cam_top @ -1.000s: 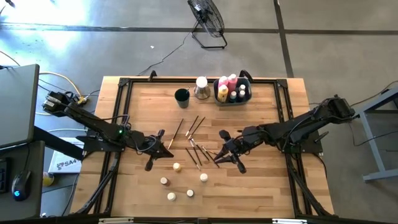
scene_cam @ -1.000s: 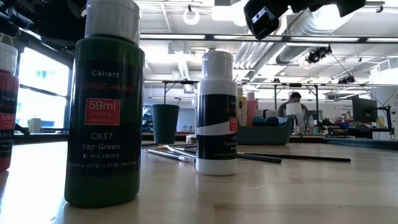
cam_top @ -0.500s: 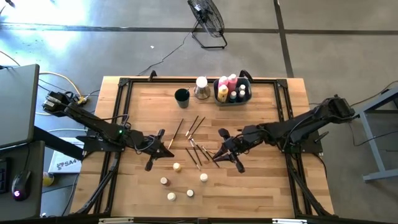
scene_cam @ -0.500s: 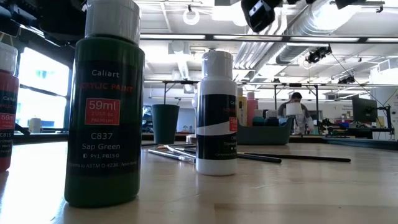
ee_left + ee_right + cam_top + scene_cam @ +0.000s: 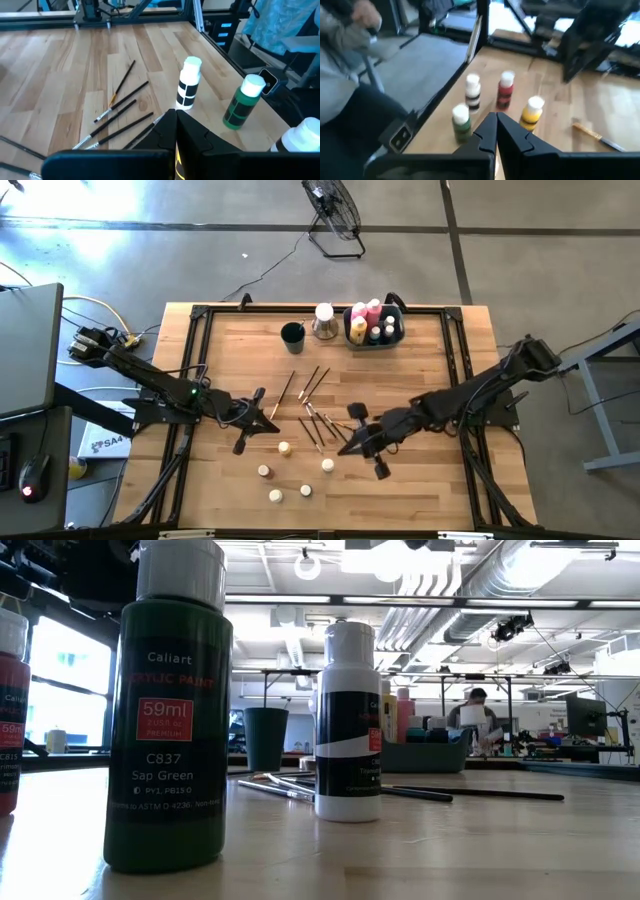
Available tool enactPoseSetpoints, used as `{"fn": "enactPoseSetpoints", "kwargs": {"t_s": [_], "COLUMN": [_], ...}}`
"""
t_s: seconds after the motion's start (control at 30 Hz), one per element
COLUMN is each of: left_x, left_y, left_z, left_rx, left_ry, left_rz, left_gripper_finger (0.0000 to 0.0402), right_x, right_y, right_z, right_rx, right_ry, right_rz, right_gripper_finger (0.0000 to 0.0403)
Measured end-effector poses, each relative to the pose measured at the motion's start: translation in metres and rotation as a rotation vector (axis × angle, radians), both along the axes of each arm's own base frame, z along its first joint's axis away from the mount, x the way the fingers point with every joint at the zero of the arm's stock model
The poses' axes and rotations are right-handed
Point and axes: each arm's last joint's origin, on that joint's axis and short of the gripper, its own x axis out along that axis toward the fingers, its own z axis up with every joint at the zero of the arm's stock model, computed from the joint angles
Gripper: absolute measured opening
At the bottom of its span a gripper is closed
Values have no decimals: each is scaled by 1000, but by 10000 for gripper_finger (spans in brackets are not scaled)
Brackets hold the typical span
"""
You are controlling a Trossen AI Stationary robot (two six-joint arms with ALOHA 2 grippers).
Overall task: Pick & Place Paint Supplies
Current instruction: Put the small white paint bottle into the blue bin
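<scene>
Several thin brushes lie loose on the wooden table's middle. Near the front edge stand several small white-capped paint bottles, among them a green one and a white-and-black one. My left gripper hangs shut just left of the brushes. A thin yellow sliver shows between its fingers; whether that is a held thing I cannot tell. My right gripper hangs shut over the brushes' near right end, pointing at the bottles, with nothing seen in it.
At the far edge stands a grey-blue bin that holds pink and yellow bottles. Beside it stand a white-topped metal cup and a dark round cup. A black frame runs around the table. A person stands in the room behind.
My right gripper has swung toward the table's near edge, away from the brushes' far side, and has risen out of the top of the low view. The brushes and bottles lie as before.
</scene>
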Motion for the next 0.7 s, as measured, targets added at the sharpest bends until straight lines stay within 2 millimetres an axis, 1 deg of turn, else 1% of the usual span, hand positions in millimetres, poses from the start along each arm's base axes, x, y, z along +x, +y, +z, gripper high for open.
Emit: {"fn": "enactPoseSetpoints", "kwargs": {"t_s": [0.1, 0.2, 0.3, 0.47, 0.7], "left_x": [0, 0, 0, 0, 0], "left_y": [0, 0, 0, 0, 0], "left_z": [1, 2, 2, 1, 1], "left_rx": [9, 15, 16, 17, 20], "left_ry": [-19, -21, -21, -20, -12], "left_rz": [-15, -16, -13, -11, -12], "left_gripper_finger": [5, 6, 5, 5, 6], "right_x": [5, 11, 23, 38, 41], "right_y": [8, 14, 20, 29, 29], "right_z": [-14, -25, -28, -32, -33], "right_rx": [-18, -5, 37, 31, 13], "right_ry": [43, 81, 109, 177, 189], "right_rz": [18, 15, 2, 48, 20], "right_gripper_finger": [2, 2, 2, 2, 2]}}
